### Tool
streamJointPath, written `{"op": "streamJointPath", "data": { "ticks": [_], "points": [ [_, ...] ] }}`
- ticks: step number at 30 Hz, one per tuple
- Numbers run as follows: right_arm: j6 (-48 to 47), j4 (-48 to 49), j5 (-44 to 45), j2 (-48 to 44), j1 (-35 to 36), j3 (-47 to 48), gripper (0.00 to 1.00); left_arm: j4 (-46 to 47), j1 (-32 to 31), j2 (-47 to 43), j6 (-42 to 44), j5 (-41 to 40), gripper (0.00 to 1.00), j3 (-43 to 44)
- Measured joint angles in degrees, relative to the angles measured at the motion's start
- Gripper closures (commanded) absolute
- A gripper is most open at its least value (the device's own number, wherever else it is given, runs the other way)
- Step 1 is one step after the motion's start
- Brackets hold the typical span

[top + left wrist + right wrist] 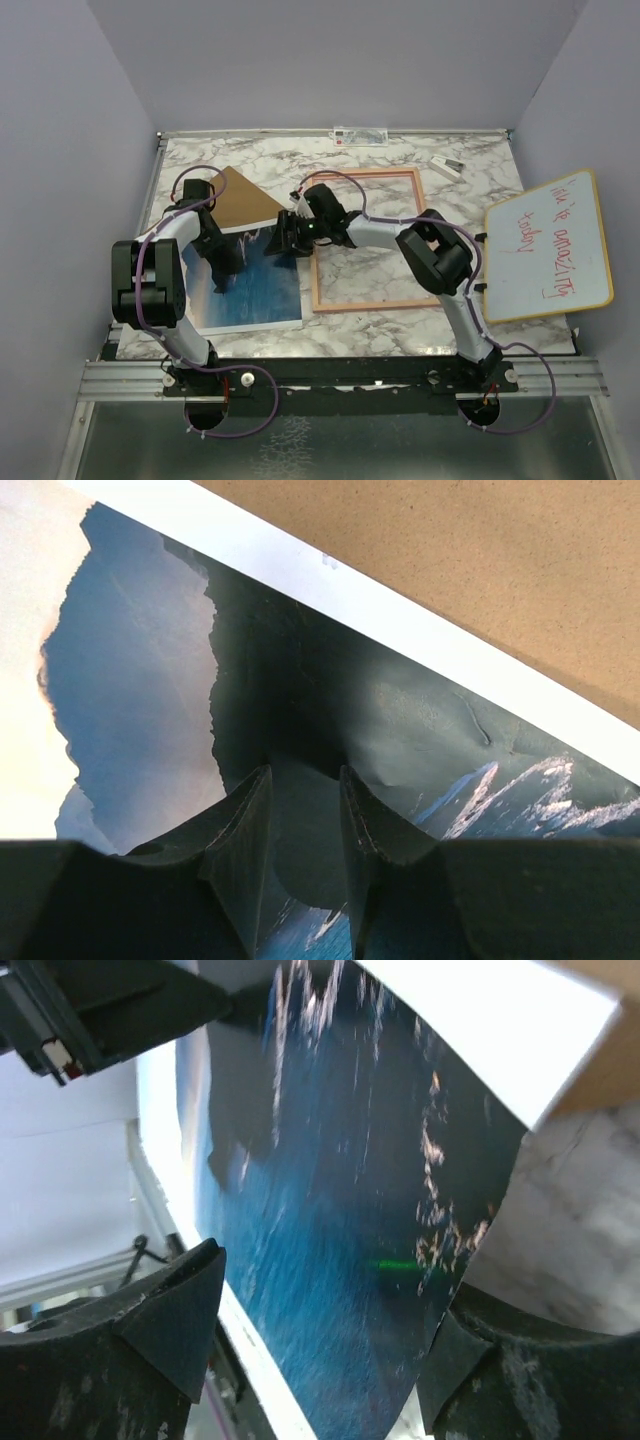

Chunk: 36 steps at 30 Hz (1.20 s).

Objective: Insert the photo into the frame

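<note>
The photo (262, 290) of blue sea and dark cliffs lies on the marble table, left of centre, and its top edge overlaps a brown backing board (240, 198). To its right lies the pink-rimmed frame (370, 174), through which the marble shows. My left gripper (222, 262) hangs low over the photo's upper part (150, 680); its jaws (306, 775) stand a little apart with nothing between them. My right gripper (285, 235) is at the photo's upper right edge, its jaws (330, 1300) wide open on either side of the curled-up print (340, 1160).
A wood-edged whiteboard (548, 245) with red writing leans over the table's right edge. A small white object (447, 166) lies near the back right, and a label strip (360, 133) sits on the back rim. The backing board (480, 570) fills the left wrist view's top.
</note>
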Motion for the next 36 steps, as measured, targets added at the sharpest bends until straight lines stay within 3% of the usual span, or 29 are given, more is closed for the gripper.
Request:
{"op": "streamJointPath", "data": {
  "ticks": [5,8,12,15,25,30,36],
  "points": [
    [2.6,7.1,-4.8,-0.5,0.0,-4.7,0.7,0.0,0.2,0.1,0.0,0.5,0.66,0.2],
    [3.9,10.3,-6.2,-0.5,0.0,-5.2,0.98,0.0,0.2,0.0,0.0,0.6,0.65,0.2],
    [5.6,14.8,-7.0,-0.5,0.0,-5.3,0.99,-0.2,0.2,-0.9,-0.6,1.3,0.6,0.3],
    [6.8,19.6,-6.9,-1.6,0.0,-7.6,1.0,-1.9,0.2,-2.9,-1.5,2.1,0.51,1.0],
    [16.2,44.6,-8.3,-9.5,-1.1,-17.5,0.99,-5.5,0.2,-18.1,-5.2,2.8,0.02,15.2],
    [19.8,52.5,-8.9,-11.9,-2.5,-19.3,0.99,-5.5,0.2,-18.4,-9.3,9.0,0.01,17.9],
    [15.8,52.4,-10.6,-16.2,-3.3,-20.6,1.0,-5.8,0.2,-13.1,-16.0,18.9,0.01,17.5]
  ]
}}
